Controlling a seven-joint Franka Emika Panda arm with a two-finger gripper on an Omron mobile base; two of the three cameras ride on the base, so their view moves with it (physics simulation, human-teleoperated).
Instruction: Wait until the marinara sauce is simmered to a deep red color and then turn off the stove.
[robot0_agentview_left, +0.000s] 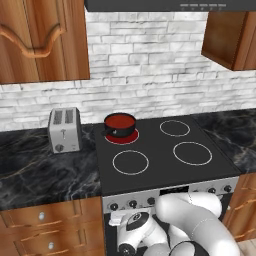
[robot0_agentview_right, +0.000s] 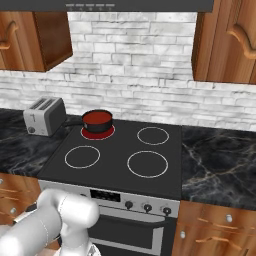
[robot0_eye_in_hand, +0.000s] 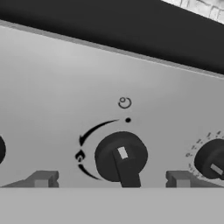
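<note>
Facing the stove (robot0_agentview_left: 165, 155) front panel, the gripper (robot0_eye_in_hand: 111, 179) is spread wide, nothing held; a dark knob (robot0_eye_in_hand: 121, 156) sits centred betw. fingertips, pointer bar lying straight down toward them. Marinara sauce (robot0_agentview_left: 120, 121), deep red, is at the cooktop's back-left burner.

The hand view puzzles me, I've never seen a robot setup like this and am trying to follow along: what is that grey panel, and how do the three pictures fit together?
All three pictures are one moment in a simulated kitchen. A white robot arm stands in front of the stove. Two cameras ride behind it, one to its left and one to its right, looking down over the cooktop. The third sits on the hand, looking along the pincer, whose two tips stand open, holding nothing. The grey panel is the stove's steel front, seen close up, with a dark knob between the tips. On the back left burner, glowing red, sits a small black saucepan of deep red marinara sauce. A silver toaster stands on the dark counter beside it.
</note>
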